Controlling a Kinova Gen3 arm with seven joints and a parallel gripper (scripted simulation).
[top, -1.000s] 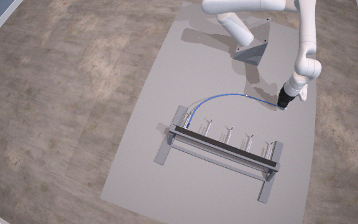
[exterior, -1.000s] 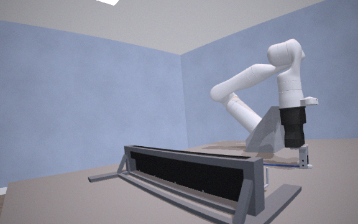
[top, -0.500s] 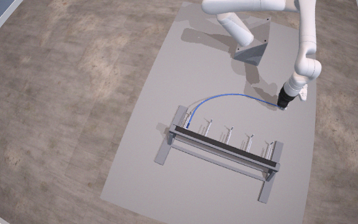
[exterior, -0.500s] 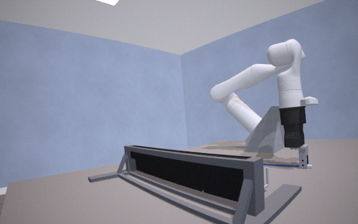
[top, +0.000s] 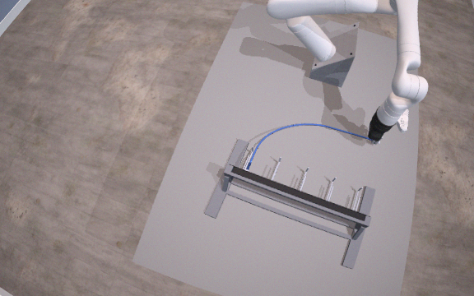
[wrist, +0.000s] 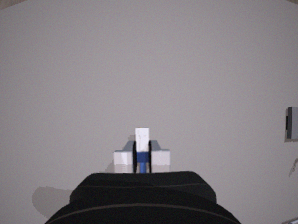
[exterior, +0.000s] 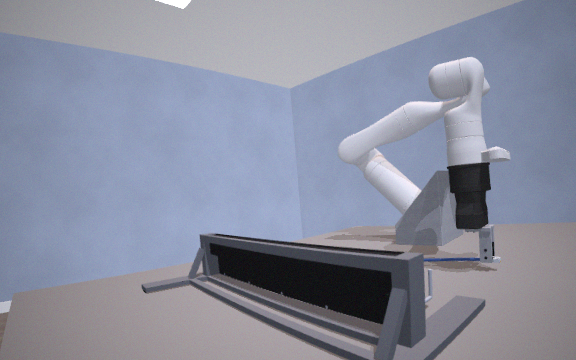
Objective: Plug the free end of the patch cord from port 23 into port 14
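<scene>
The grey rack (top: 292, 196) with its dark patch panel (exterior: 298, 280) stands on the table mat. A blue patch cord (top: 299, 128) runs from the rack's left end in the overhead view in an arc to my gripper (top: 374, 141). My gripper points straight down and is shut on the cord's free-end plug (wrist: 139, 144), low over the table. In the side view the gripper (exterior: 488, 252) holds the plug close to the table top, with the cord (exterior: 450, 259) trailing towards the rack. Port numbers are not readable.
The arm's grey base block (top: 336, 57) stands at the far end of the mat. Several white upright pieces (top: 303, 178) stick out behind the panel. The mat's right edge (top: 415, 164) is close to my gripper.
</scene>
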